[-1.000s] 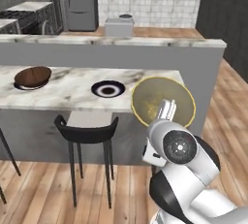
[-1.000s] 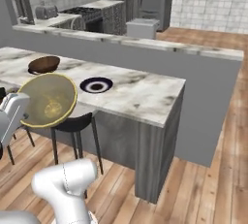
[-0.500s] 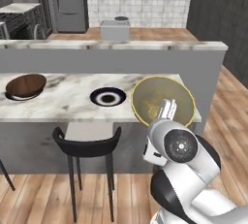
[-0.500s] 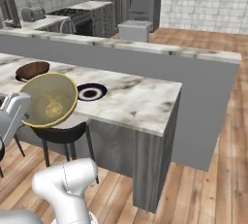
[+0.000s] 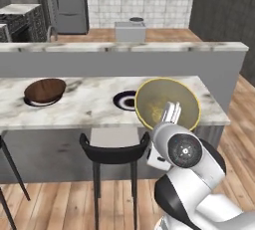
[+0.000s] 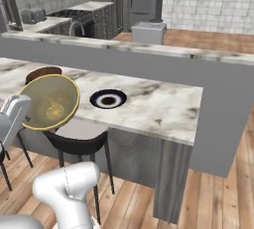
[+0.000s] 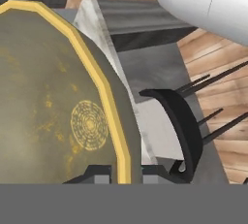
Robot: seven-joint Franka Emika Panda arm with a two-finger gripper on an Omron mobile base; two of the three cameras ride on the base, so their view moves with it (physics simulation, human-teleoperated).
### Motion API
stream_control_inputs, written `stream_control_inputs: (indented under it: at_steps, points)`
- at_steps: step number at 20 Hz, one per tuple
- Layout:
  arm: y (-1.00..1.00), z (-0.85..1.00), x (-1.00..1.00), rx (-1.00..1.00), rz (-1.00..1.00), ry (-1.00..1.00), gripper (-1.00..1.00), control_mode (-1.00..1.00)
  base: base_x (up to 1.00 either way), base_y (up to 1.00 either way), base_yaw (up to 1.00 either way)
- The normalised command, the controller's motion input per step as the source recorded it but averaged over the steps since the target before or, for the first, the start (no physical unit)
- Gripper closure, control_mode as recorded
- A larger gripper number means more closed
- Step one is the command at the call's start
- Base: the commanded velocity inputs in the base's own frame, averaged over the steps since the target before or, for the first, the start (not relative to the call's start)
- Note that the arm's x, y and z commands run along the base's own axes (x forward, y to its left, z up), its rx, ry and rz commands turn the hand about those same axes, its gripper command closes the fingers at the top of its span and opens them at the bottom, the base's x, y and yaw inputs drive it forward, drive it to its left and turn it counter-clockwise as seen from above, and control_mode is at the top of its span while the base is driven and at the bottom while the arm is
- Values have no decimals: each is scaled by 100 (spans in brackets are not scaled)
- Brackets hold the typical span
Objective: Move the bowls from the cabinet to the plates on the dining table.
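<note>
My gripper (image 5: 172, 112) is shut on the rim of the tan bowl (image 5: 167, 102), holding it tilted on edge above the near side of the dining table (image 5: 94, 112). The hand view looks into the bowl (image 7: 53, 106), its yellow rim pinched between my fingertips (image 7: 99, 173). An uncovered navy-rimmed plate (image 6: 108, 98) lies on the marble just beyond the bowl (image 6: 49, 101), partly hidden by it in the left base view. The dark brown bowl (image 5: 45, 90) rests on another plate farther left. The cabinet is out of view.
A black stool (image 5: 115, 149) stands at the table near the held bowl, with another stool's legs (image 5: 7, 169) at the far left. The raised grey ledge (image 5: 124, 55) runs behind the tabletop. The table's end (image 6: 193, 124) is to the right, with wood floor around it.
The whole picture has shifted as the base moved along the table. The tan bowl stays in my gripper at the same spot relative to the arm.
</note>
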Motion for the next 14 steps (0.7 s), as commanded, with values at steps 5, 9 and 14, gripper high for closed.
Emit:
stream_control_inputs:
  at_steps: [5,9,14]
  points:
    - [0,0,0,0,0,0,100,100,25,39,-9]
    - [0,0,0,0,0,0,100,100,30,13,-10]
    - [0,0,0,0,0,0,100,100,37,0,-12]
